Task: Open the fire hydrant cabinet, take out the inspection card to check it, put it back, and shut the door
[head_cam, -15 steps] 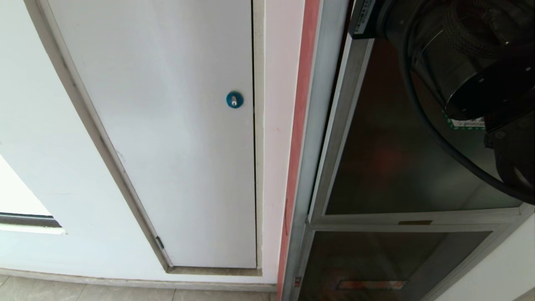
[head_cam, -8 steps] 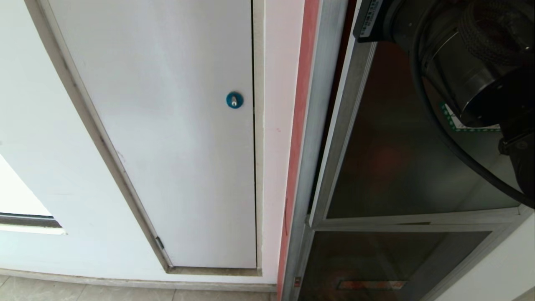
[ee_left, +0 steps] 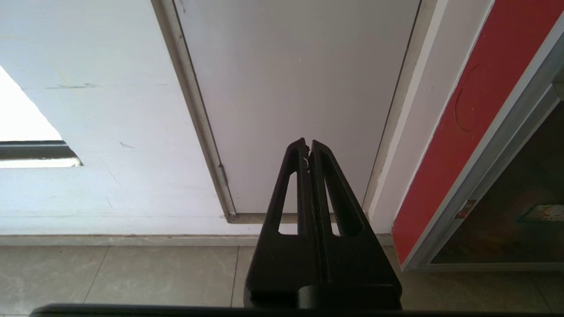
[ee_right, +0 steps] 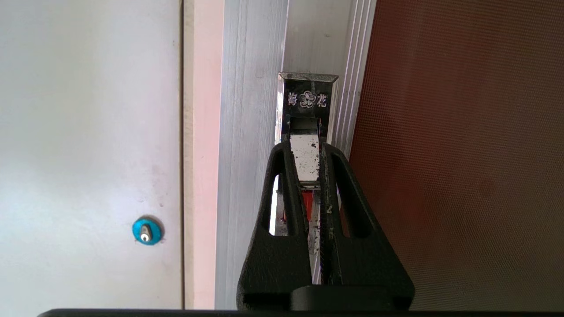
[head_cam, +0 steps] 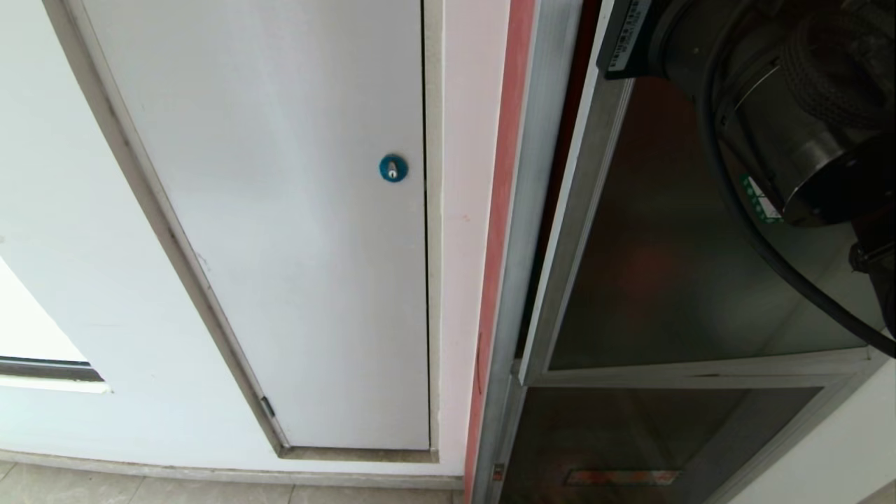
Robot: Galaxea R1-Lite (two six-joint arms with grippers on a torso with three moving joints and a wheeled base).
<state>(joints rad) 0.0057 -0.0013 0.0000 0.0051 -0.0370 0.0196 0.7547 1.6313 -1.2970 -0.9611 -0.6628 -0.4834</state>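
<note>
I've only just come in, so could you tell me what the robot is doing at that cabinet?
The right gripper is shut on the metal latch handle at the edge of the door of the fire hydrant cabinet. The head view shows a dark gap along that edge, so the door stands slightly ajar. The inspection card is partly in view. The left gripper is shut and empty, parked low in front of the plain white door beside the cabinet.

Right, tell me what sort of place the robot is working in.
Probably a corridor or service area inside a building: a glass-fronted fire hydrant cabinet set into a white wall, a plain white panel door with a blue lock beside it, and a tiled floor below.
</note>
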